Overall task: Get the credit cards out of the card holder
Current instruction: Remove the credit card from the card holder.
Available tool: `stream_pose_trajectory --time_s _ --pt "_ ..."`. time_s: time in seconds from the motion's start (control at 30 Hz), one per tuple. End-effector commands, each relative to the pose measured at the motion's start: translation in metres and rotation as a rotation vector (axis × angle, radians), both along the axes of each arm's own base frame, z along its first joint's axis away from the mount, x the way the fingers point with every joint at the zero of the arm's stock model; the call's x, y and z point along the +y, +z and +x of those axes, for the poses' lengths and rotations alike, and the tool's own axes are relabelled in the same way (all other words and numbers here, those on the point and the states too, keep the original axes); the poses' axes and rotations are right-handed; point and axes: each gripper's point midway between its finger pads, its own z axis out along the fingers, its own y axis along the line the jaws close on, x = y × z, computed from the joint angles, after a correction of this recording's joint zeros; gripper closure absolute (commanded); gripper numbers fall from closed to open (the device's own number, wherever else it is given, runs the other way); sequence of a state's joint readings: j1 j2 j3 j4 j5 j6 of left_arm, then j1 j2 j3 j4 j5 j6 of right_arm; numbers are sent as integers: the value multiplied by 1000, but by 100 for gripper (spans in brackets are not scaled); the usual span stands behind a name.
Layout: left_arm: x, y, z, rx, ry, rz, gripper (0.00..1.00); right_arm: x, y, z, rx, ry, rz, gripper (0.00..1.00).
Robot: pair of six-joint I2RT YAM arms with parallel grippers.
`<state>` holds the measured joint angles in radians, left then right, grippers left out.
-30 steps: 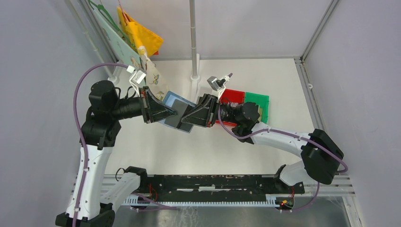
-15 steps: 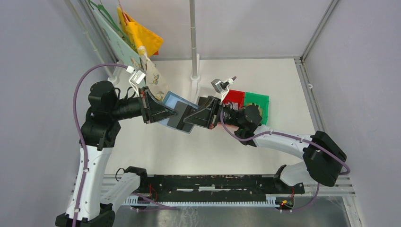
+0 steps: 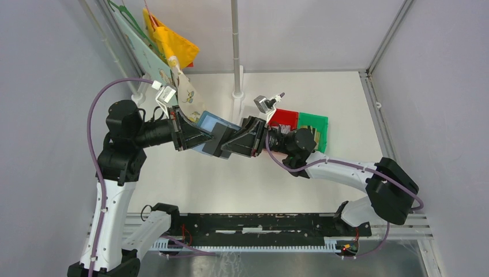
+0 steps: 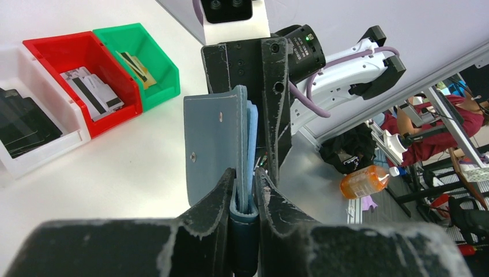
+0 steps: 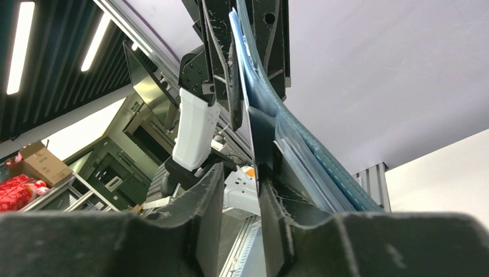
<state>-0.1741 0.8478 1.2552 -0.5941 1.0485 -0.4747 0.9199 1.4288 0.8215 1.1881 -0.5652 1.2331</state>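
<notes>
The teal-blue card holder (image 3: pixel 209 123) hangs in the air between my two grippers. My left gripper (image 3: pixel 207 138) is shut on its folded spine (image 4: pixel 245 199). Its grey-blue snap flap (image 4: pixel 212 144) stands up beyond the fingers. My right gripper (image 3: pixel 226 142) faces it from the other side, jaws apart. In the right wrist view (image 5: pixel 241 173) the holder's shiny clear pockets (image 5: pixel 300 153) and a dark inner sheet lie against the right-hand finger, and the holder's edge reaches into the gap between the fingers. No card shows plainly inside the holder. Grey striped credit cards (image 4: pixel 92 92) lie in the red bin.
A red bin (image 3: pixel 284 118) and a green bin (image 3: pixel 314 126) sit side by side behind the right wrist. The green bin (image 4: pixel 151 55) holds gold-toned cards. A white bin (image 4: pixel 40 150) holds flat black items. Hangers with cloth hang at back left (image 3: pixel 167 43). A pole (image 3: pixel 236 46) stands behind.
My right gripper has moved left, closer to the left gripper, and now covers more of the holder's dark open flap. The left gripper has kept its hold.
</notes>
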Motion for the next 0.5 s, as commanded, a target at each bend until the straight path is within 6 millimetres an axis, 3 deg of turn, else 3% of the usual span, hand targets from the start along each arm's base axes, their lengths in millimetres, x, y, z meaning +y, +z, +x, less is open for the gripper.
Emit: stream_pose_trajectory --time_s 0.0,0.3,0.47 --pt "-1 15 -6 -57 -14 -25 98 -4 34 -3 -44 8 110 71" --pt "0 16 -3 -80 -5 -5 98 -8 26 -4 -38 1 96 99" --pt "3 21 1 -122 21 17 98 -16 13 -1 -22 -21 74 100"
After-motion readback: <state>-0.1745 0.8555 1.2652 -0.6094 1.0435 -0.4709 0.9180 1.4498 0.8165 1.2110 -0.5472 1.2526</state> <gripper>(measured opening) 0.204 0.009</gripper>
